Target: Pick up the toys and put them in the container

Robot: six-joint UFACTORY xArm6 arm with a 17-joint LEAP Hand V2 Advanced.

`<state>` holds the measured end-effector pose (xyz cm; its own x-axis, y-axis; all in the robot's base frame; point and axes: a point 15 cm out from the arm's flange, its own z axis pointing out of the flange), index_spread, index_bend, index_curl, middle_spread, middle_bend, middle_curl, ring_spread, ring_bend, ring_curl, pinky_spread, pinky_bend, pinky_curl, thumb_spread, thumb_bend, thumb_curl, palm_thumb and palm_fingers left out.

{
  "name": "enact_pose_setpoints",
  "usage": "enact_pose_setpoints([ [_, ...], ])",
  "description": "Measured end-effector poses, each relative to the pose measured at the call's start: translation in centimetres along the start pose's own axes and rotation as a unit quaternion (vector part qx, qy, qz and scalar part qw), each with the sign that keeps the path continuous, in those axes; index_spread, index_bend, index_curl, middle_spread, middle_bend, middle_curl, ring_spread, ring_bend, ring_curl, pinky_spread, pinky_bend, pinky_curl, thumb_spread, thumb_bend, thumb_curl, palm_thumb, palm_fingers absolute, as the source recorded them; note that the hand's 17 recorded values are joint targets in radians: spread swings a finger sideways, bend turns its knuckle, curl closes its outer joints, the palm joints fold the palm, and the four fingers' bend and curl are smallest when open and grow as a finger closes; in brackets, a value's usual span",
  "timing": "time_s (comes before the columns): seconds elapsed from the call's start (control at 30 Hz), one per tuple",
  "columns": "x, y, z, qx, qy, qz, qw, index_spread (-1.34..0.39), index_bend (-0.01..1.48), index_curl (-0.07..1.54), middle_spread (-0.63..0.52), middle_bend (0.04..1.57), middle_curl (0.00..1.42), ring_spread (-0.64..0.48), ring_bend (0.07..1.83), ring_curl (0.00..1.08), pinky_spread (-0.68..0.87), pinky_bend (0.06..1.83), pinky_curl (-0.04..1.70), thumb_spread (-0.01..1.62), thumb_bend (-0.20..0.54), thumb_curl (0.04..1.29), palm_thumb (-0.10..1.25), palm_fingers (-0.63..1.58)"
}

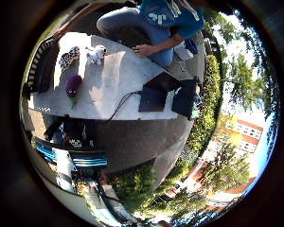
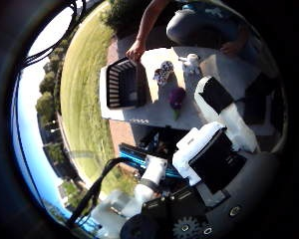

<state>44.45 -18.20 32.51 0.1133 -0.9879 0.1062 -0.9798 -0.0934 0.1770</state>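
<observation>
A pale table (image 2: 149, 115) stands outdoors, far below the palm. A black slatted container (image 2: 122, 82) sits at one end of it. Beside it lie three toys: a patterned dark and white one (image 2: 164, 72), a white one (image 2: 191, 62) and a purple one (image 2: 176, 97). My right hand (image 2: 217, 134) hangs high above the table with its white and black fingers stretched out, holding nothing. The little finger side view shows the container (image 1: 43, 66) and the purple toy (image 1: 74, 85) too.
A person sits at the table's far side, one hand (image 2: 137, 50) by the container's corner, the other (image 1: 142, 49) resting on the table. A dark laptop (image 1: 170, 93) lies at the table's edge. Grass (image 2: 85, 90) and paving surround the table.
</observation>
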Motion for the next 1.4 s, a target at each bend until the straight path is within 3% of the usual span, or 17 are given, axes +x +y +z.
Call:
enact_pose_setpoints([
  [0.4, 2.0, -7.3, 6.5, -0.021, -0.008, -0.005, 1.000, -0.22, 0.18, 0.33, 0.01, 0.17, 0.30, 0.25, 0.27, 0.33, 0.41, 0.31, 0.24, 1.18, -0.033, 0.43, 0.78, 0.23],
  [0.63, 0.8, -14.1, 13.4, 0.010, 0.007, -0.038, 0.999, -0.23, 0.16, 0.31, 0.01, 0.17, 0.31, 0.25, 0.28, 0.33, 0.41, 0.35, 0.26, 1.14, -0.052, 0.41, 0.62, 0.20],
  [0.83, 0.2, -19.4, 22.0, 0.009, 0.092, -0.104, 0.990, -0.22, 0.15, 0.29, 0.02, 0.17, 0.31, 0.25, 0.30, 0.33, 0.42, 0.40, 0.27, 1.11, -0.043, 0.38, 0.55, 0.20],
  [1.07, -1.4, -22.5, 28.4, 0.004, 0.173, -0.158, 0.972, -0.20, 0.15, 0.27, 0.04, 0.17, 0.31, 0.26, 0.33, 0.33, 0.44, 0.45, 0.27, 1.07, -0.050, 0.33, 0.47, 0.20],
  [1.4, -4.5, -25.0, 31.8, 0.029, 0.194, -0.200, 0.960, -0.15, 0.17, 0.26, 0.05, 0.18, 0.32, 0.28, 0.36, 0.33, 0.46, 0.50, 0.27, 1.04, -0.033, 0.31, 0.45, 0.26],
])
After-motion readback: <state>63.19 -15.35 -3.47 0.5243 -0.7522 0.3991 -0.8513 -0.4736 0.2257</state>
